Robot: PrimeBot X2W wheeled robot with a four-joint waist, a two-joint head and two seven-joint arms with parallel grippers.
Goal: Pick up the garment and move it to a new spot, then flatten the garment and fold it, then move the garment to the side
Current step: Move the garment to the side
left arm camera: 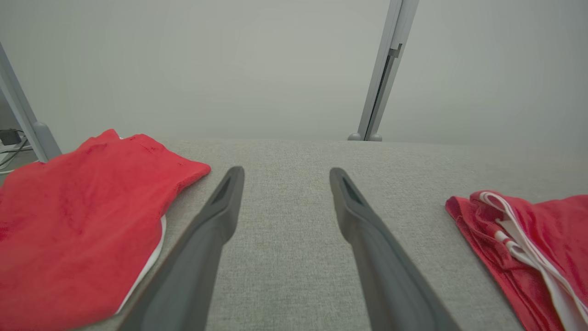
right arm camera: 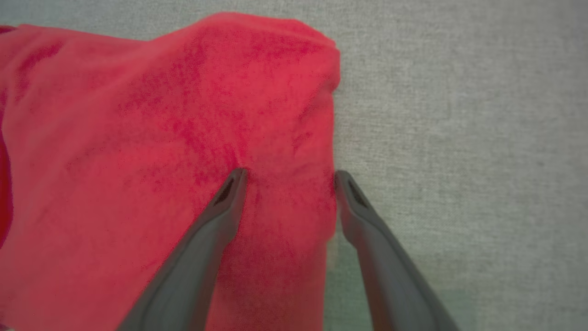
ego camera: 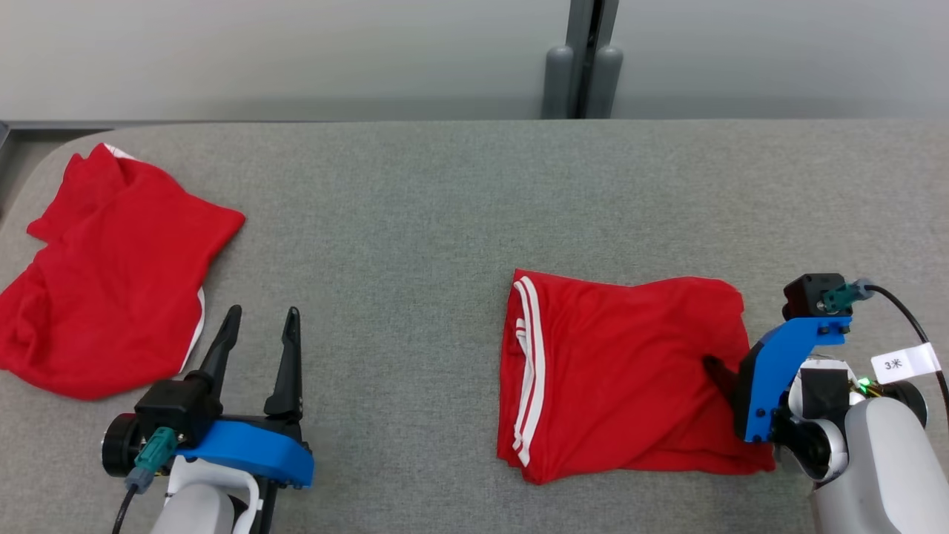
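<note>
A folded red garment [ego camera: 623, 371] with white stripes along its left edge lies on the grey table at the right. Its striped edge also appears as the red garment [left arm camera: 519, 243] in the left wrist view. My right gripper [right arm camera: 288, 177] is open and points down at the garment's right edge, one finger on the red cloth [right arm camera: 183, 138], the other at its border. Near the front left, my left gripper [ego camera: 259, 319] stands open above bare table, and the left wrist view has my left gripper [left arm camera: 285, 174] with nothing between its fingers.
A second red garment [ego camera: 111, 274], crumpled with a white trim, lies at the table's far left, close to my left gripper, and shows as the second red garment [left arm camera: 73, 220]. The grey table [ego camera: 415, 222] stretches between the two. A grey post [ego camera: 582, 67] stands behind the table.
</note>
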